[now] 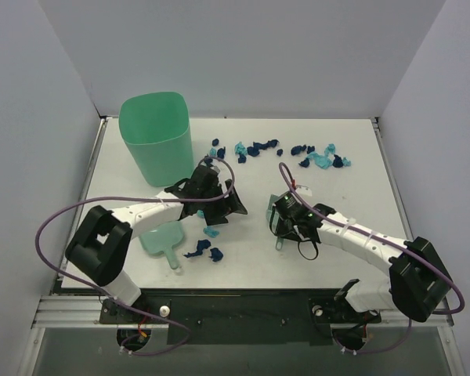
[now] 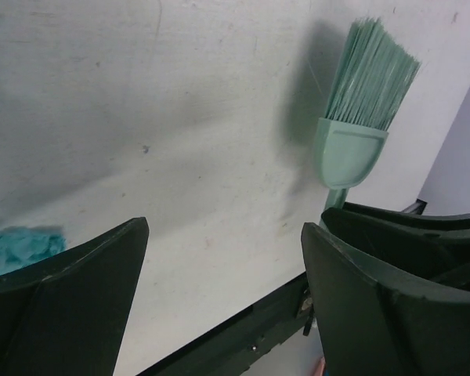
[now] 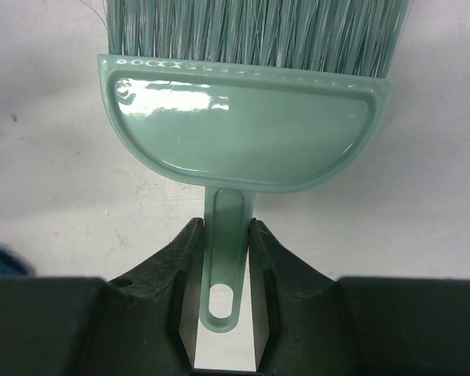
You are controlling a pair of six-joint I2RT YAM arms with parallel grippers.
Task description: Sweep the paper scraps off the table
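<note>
Toward the near edge of the table [image 1: 243, 270], left of the middle, a dustpan [image 1: 161, 240] lies flat, partly under the left arm. A few paper scraps [image 1: 217, 254] lie just beside it on its right. A little farther in, the left gripper [image 1: 213, 197] hangs over the table with its fingers spread wide and nothing between them. Level with it, near the middle of the table, the right gripper [image 1: 284, 222] pinches the thin handle of a brush [image 3: 251, 133], whose bristles point toward the far edge. Most of the scraps lie beyond, in a loose row along the far edge, well apart from the brush. A tall bin [image 1: 155, 137] stands upright at the far left corner, near the left end of that row.
</note>
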